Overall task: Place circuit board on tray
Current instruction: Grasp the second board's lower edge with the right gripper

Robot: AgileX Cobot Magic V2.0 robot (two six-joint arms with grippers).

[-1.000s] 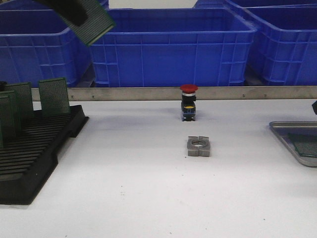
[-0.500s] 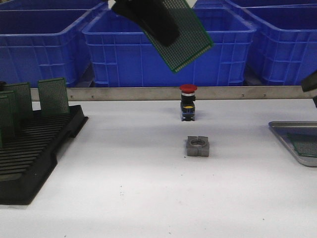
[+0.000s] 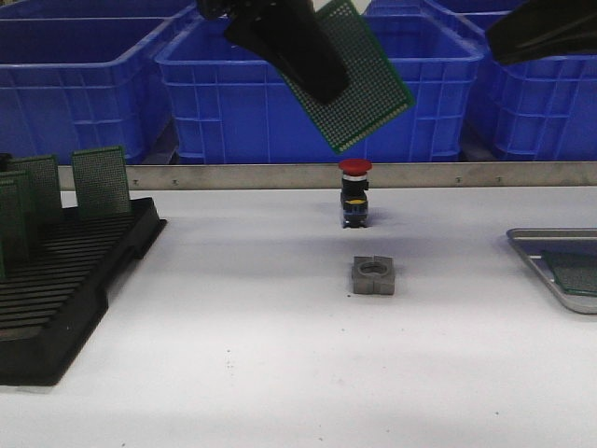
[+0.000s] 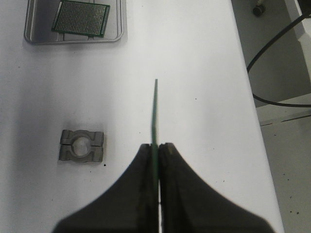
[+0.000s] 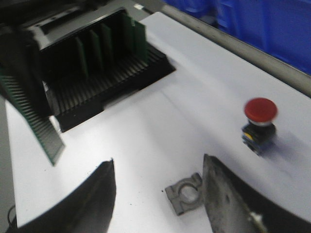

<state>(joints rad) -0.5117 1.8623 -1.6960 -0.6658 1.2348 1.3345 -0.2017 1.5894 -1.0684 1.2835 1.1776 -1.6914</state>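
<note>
My left gripper (image 3: 312, 70) is shut on a green circuit board (image 3: 362, 84) and holds it tilted, high over the middle of the table. In the left wrist view the board (image 4: 155, 121) shows edge-on between the shut fingers (image 4: 156, 148). The silver-grey tray (image 3: 536, 245) lies at the right edge of the table with another green board (image 3: 574, 273) in it; it also shows in the left wrist view (image 4: 73, 38). My right gripper (image 5: 158, 165) is open and empty, high at the upper right of the front view (image 3: 546, 33).
A black slotted rack (image 3: 56, 280) with several upright green boards stands at the left. A red emergency-stop button (image 3: 354, 193) and a grey metal clamp block (image 3: 374, 276) sit mid-table. Big blue bins (image 3: 317, 103) line the back behind a metal rail.
My left gripper has carried the board from the far left to above the middle of the table. My right arm has risen at the right edge into the upper right.
</note>
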